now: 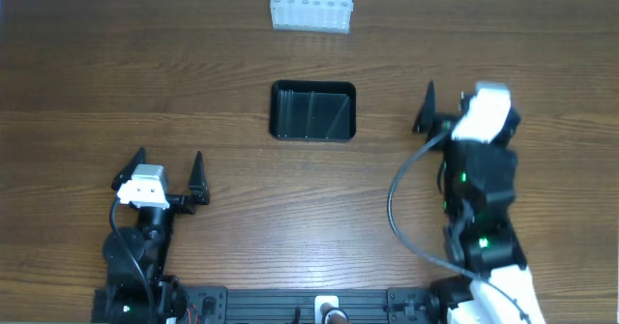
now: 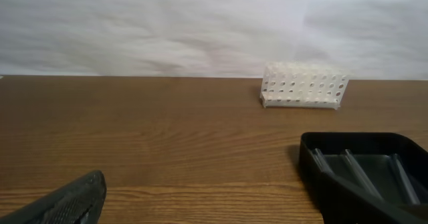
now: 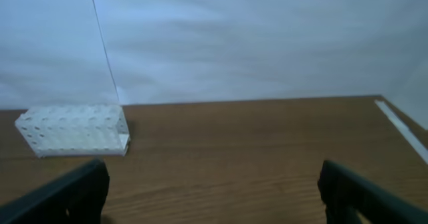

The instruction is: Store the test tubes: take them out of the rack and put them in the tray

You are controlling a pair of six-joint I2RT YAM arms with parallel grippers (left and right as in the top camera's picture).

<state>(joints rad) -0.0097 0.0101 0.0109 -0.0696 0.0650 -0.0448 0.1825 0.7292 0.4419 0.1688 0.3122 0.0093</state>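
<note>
Released pincers, test tubes (image 1: 311, 113) in tray (image 1: 274, 111)
Left pincer (image 1: 166, 160) and right pincer (image 3: 214, 172) spread wide, grasping nothing; tray ahead, between both; rack (image 1: 310, 8) farther beyond on surface (image 1: 97, 73).

wooden table (image 1: 145, 63), pale wall (image 2: 167, 23) behind

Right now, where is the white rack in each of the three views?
Top view: the rack is at the top centre, straight up from the black tray.
Left wrist view: the rack is right of the middle, beyond the tray.
Right wrist view: the rack is at the left side.
Shared landmark: the wooden table; the rack stands near its far edge.
</note>
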